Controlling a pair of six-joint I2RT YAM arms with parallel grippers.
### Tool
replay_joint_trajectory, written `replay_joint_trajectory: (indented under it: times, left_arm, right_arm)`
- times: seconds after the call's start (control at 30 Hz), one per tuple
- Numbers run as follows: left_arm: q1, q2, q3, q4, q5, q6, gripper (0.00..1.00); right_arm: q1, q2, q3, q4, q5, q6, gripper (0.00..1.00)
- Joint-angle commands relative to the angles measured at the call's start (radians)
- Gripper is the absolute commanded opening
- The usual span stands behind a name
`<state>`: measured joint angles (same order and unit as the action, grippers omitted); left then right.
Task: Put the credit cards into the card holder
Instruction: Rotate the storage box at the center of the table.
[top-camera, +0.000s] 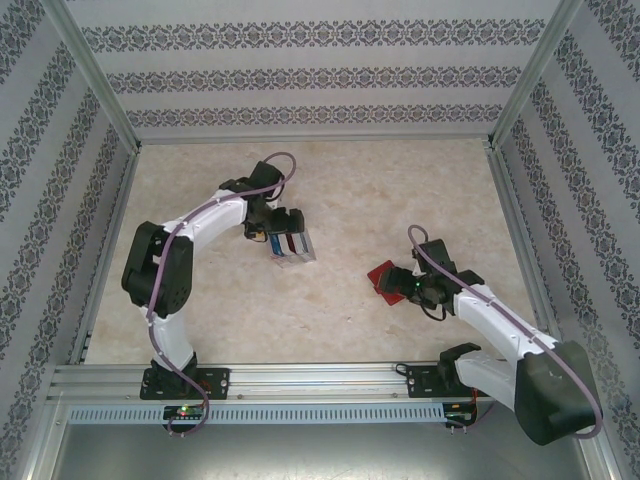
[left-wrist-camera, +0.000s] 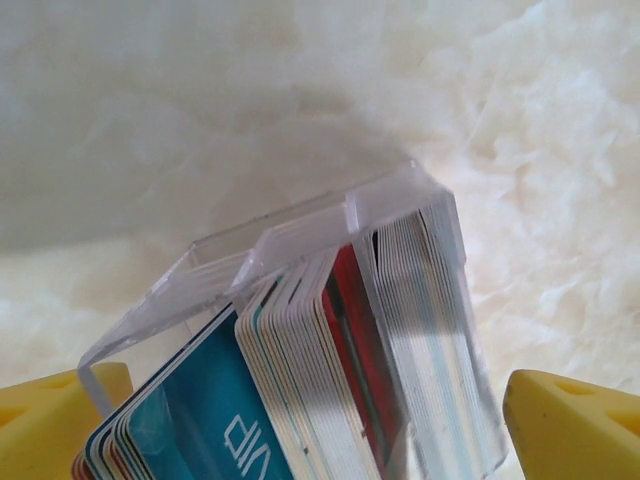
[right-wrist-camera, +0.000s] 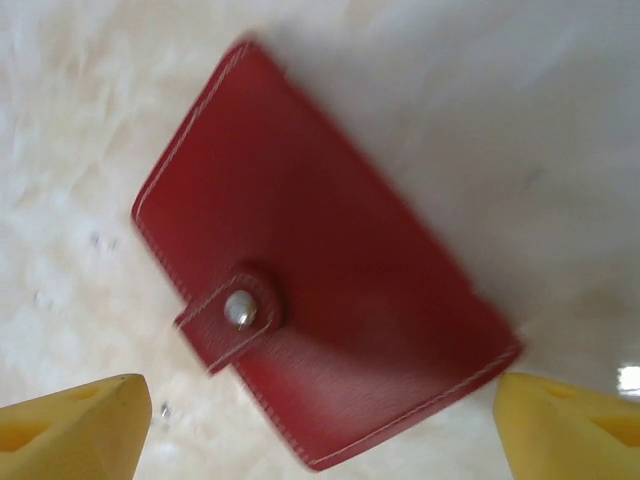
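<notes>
From above, the left arm (top-camera: 190, 235) reaches over a clear plastic tray (top-camera: 292, 248) left of centre on the counter (top-camera: 400, 190), and the colours in the tray are only small stripes. The left wrist camera looks close into that tray (left-wrist-camera: 400, 200). The credit cards (left-wrist-camera: 300, 380) stand on edge in it, packed side by side in two groups with a clear divider between them. A teal card (left-wrist-camera: 200, 400) with white "VIP" lettering faces the lens at the left end, and a red edge shows among the pale ones. The left jaws are spread wide, with one yellow fingertip (left-wrist-camera: 60, 420) at each bottom corner of that view. The tray sits between them and touches neither.

Further right, the overhead view shows the red wallet (top-camera: 382, 275) as a small patch, partly covered by the end of the right arm (top-camera: 500, 320). The right wrist view shows the wallet (right-wrist-camera: 330, 300) lying flat and closed, turned at an angle, with its snap tab (right-wrist-camera: 232, 315) fastened by a silver stud. The right jaws are also spread, their yellow tips well apart and clear of the leather.

The counter is cream with a marbled pattern. Walls (top-camera: 300, 60) striped with dark ornamental bands enclose it, and a metal rail (top-camera: 300, 380) runs along the near edge.
</notes>
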<state>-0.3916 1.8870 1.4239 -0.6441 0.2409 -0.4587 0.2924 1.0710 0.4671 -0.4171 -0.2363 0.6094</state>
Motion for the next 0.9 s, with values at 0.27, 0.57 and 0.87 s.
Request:
replay_joint_trajectory:
  times: [0.27,0.57,0.87]
  left_arm:
    - [-0.02,0.141,0.231,-0.005,0.172,0.006,0.96]
    - [-0.027,-0.101,0.073,-0.238,-0.119,0.094,1.0]
    - [-0.089,-0.191,-0.185,-0.094,-0.018,0.068,1.0]
  right_arm:
    - [0.093,-0.06,0.025,-0.017,0.07,-0.015,0.87]
    - [0.125,-0.008,0.088,-0.018,0.104,-0.059,0.94]
    - [0.247,0.091,0.199,0.074,0.113,-0.158,0.95]
